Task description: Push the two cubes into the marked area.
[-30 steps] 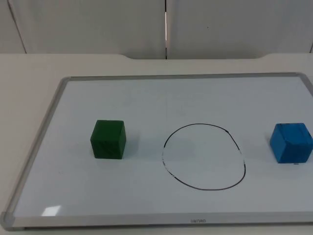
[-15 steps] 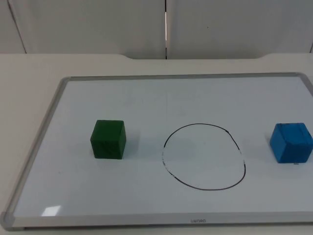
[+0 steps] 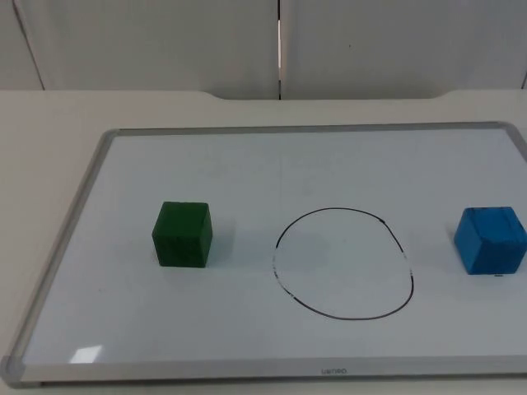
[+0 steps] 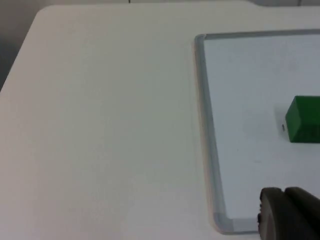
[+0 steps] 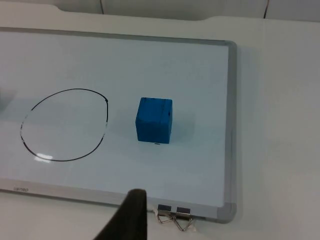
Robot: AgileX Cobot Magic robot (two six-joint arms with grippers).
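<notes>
Whiteboard lies flat on the bench, long axis running left-right in the top view, grey frame all round. Black hand-drawn circle sits right of the board's centre, slightly egg-shaped.

Green cube sits on the board left of the circle, clearly apart from the line, outside the marked area. It stands square to the board's long edge, no long axis to speak of. Blue cube sits on the board right of the circle, near the right frame, also outside; it stands square to the board, one flat face facing the near side.

Left gripper hangs above the board's near left corner, green cube well ahead of it, no contact. Can't tell the state of its fingers.

Right gripper hangs over the board's near edge, blue cube ahead of it and apart, circle beside the cube. Two binder clips on the frame near the fingertip. Finger state can't be told either
</notes>
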